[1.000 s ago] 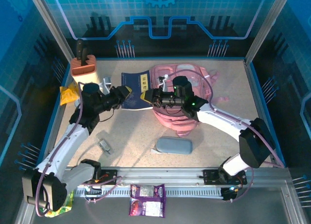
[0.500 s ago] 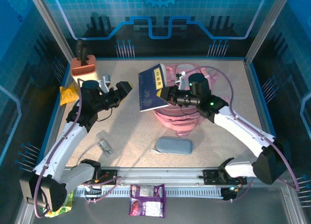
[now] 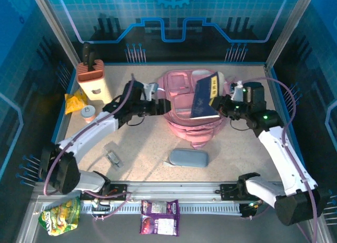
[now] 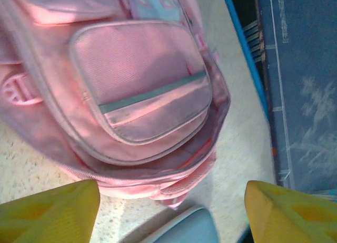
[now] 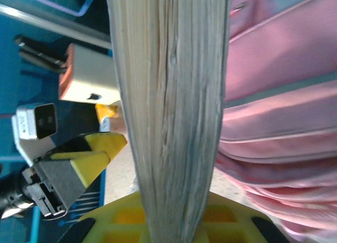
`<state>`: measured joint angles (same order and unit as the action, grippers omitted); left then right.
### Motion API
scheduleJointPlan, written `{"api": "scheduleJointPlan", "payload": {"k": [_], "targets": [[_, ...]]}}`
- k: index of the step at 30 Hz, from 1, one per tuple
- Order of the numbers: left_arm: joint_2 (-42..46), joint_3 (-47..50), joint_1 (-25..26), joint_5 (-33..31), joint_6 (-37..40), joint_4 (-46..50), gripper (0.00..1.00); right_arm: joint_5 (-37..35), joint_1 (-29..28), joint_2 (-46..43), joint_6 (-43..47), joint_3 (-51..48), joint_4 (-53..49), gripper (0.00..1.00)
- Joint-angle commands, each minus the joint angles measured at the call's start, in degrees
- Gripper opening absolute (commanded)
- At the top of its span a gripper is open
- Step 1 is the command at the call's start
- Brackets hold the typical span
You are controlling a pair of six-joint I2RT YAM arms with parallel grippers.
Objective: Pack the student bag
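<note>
1. Student bag [image 3: 181, 98]: pink with pale trim, lying on the far half of the speckled beige worktop [image 3: 142, 143], directly between the two sets of fingers. In the left wrist view its front pocket is facing up.

2. Left fingers [image 3: 160, 107]: yellow-tipped, standing spread wide and gripping nothing, hovering at the bag's left edge.

3. Right fingers [image 3: 225, 104]: clamping a dark blue book [image 3: 205, 95], which is tilting up over the bag's right side. In the right wrist view its page edges are running out from between the yellow pads.

4. Pencil case [image 3: 185, 157]: grey and oblong, lying flat nearer the arm bases than either set of fingers, just beside the bag's near end.

5. Knife block [image 3: 92, 79]: beige with a brown top, standing upright in the far left corner, well left of the left fingers.

6. Yellow packet [image 3: 76, 101] and small round tub [image 3: 88, 113]: sitting left of the left fingers, near the worktop's left edge.

7. Small grey item [image 3: 113, 157]: lying on the worktop left of the pencil case, too small to identify.

8. Surroundings: a blue rim [image 3: 158, 64] is bordering the worktop. An aluminium rail [image 3: 179, 189] is running along the near edge, carrying both arm bases. A purple packet [image 3: 159, 217] and a green snack bag [image 3: 59, 215] are lying in front of the rail. Slanting metal posts [image 3: 52, 27] are framing a blue circuit-patterned backdrop [image 3: 174, 21].
</note>
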<state>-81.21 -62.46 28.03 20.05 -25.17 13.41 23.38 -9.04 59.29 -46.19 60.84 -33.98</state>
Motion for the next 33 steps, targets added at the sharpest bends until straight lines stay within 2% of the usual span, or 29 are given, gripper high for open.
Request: {"api": "scheduleJointPlan", "payload": {"k": [1,4,11,15,22,26,33], "targets": [[-4.16,-4.57,4.86,-2.34,15.79,-0.18,0.72,2.11,4.70,-2.91,5.73,1.88,-9.75,0.09],[-8.80,-7.58,8.32,-3.66,23.88,-0.85,0.72,2.61,8.38,-4.16,7.14,1.49,-12.60,0.09],[-17.67,-14.82,12.41,-5.85,34.60,-0.36,0.73,2.41,13.99,-5.50,9.69,1.38,-16.52,0.09],[-23.04,-20.54,14.52,-7.49,40.38,4.53,0.73,3.37,16.32,-5.59,10.33,0.92,-16.85,0.10],[-29.20,-25.04,17.01,-1.39,40.56,10.31,0.69,4.23,17.95,-5.65,11.13,-0.39,-16.84,0.10],[-32.76,-27.11,17.41,1.32,38.90,12.46,0.62,5.05,18.60,-5.50,11.04,-1.42,-15.99,0.10],[-37.41,-31.16,17.40,2.44,38.77,16.44,0.38,5.50,19.34,-5.67,11.65,-2.16,-16.13,0.10]]}}
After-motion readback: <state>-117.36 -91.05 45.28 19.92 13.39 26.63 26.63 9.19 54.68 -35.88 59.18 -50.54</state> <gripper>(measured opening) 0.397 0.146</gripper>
